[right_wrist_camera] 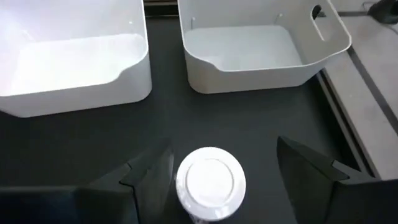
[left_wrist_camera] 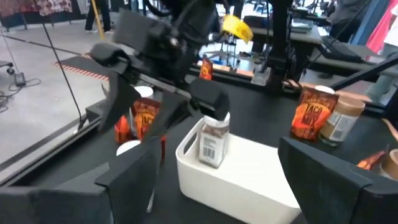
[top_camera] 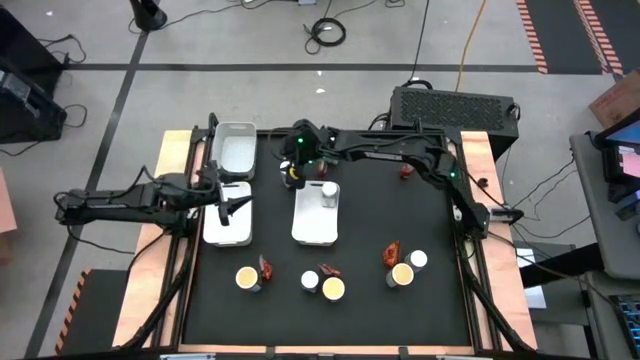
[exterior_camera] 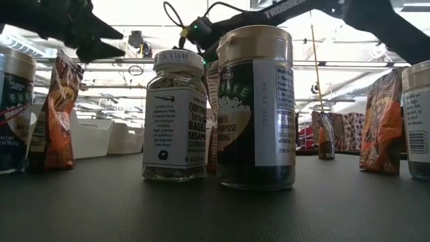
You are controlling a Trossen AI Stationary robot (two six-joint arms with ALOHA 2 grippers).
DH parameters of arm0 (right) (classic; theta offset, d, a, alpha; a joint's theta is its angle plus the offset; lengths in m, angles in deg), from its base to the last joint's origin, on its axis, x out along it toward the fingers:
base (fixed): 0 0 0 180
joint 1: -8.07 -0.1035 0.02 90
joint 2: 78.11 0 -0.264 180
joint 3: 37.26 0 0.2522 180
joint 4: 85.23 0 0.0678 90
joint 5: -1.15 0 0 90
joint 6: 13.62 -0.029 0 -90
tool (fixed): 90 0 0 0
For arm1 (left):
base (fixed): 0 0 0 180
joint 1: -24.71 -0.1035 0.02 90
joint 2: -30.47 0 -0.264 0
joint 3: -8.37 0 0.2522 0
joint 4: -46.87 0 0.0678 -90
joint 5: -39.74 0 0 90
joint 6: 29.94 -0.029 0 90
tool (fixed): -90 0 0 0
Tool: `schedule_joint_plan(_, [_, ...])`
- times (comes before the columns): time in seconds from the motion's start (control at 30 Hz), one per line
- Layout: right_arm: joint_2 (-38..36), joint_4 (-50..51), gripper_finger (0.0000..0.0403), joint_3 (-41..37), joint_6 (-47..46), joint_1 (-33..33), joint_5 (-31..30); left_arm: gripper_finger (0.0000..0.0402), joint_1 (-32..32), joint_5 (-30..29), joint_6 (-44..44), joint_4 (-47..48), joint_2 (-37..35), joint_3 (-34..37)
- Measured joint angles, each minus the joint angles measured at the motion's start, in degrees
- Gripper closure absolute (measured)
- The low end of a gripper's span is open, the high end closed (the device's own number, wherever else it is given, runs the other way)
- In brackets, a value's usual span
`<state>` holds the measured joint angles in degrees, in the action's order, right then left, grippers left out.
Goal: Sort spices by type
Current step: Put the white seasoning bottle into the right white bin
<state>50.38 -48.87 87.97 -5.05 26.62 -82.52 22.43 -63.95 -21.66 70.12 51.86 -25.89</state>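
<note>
A white-capped jar [right_wrist_camera: 210, 183] stands on the black mat [top_camera: 380, 215] at the far left, just short of two white trays [right_wrist_camera: 264, 53] [right_wrist_camera: 71, 62]. My right gripper [right_wrist_camera: 222, 148] hovers open above it, a finger on either side of the cap, with a clear gap on one side. Another white-capped jar [left_wrist_camera: 214, 140] stands in the middle tray [top_camera: 317, 225]. My left gripper [top_camera: 236, 207] hangs open over the left tray [top_camera: 226, 232], holding nothing. Along the near edge stand yellow-topped tubs [top_camera: 247, 277], white-capped jars [top_camera: 310, 280] and reddish packets [top_camera: 390, 254].
A lone reddish packet [top_camera: 405, 172] stands at the far right of the mat. The far-left tray [top_camera: 235, 150] and the left tray hold nothing that I can see. My right arm [top_camera: 400, 150] reaches along the table's far side. Bare mat lies between the middle tray and the near row.
</note>
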Motion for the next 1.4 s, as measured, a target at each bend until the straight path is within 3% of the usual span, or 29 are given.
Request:
schedule_joint_plan(0.3, [6.60, 9.93, 0.0099, 9.44, -0.95, 0.20, 0.11, 0.0075, 0.96, 1.82, -1.25, -1.87, -0.11, 1.91])
schedule_joint_plan(0.5, [7.68, 10.75, 0.0065, 9.87, -1.79, 0.59, -0.60, 0.0075, 0.94, 1.86, -2.63, -1.75, -0.11, 1.91])
schedule_joint_plan(0.67, [7.88, 11.11, 0.0064, 9.87, -1.94, 0.66, -0.60, 0.0075, 0.94, 1.86, -2.58, -1.68, -0.11, 1.91])
schedule_joint_plan(0.9, [8.35, 11.54, 0.0111, 9.87, -2.03, 0.63, -0.33, 0.0075, 0.94, 1.86, -2.15, -1.72, -0.11, 1.91])
schedule_joint_plan(1.23, [8.08, 11.53, 0.0262, 9.87, -1.90, 0.55, -0.11, 0.0075, 0.94, 1.64, -1.16, -1.70, -0.11, 1.89])
schedule_joint_plan(1.4, [6.10, 11.99, 0.0267, 9.76, -1.46, 0.48, -0.20, 0.0075, 0.94, 1.62, -1.16, -1.65, -0.11, 1.89])
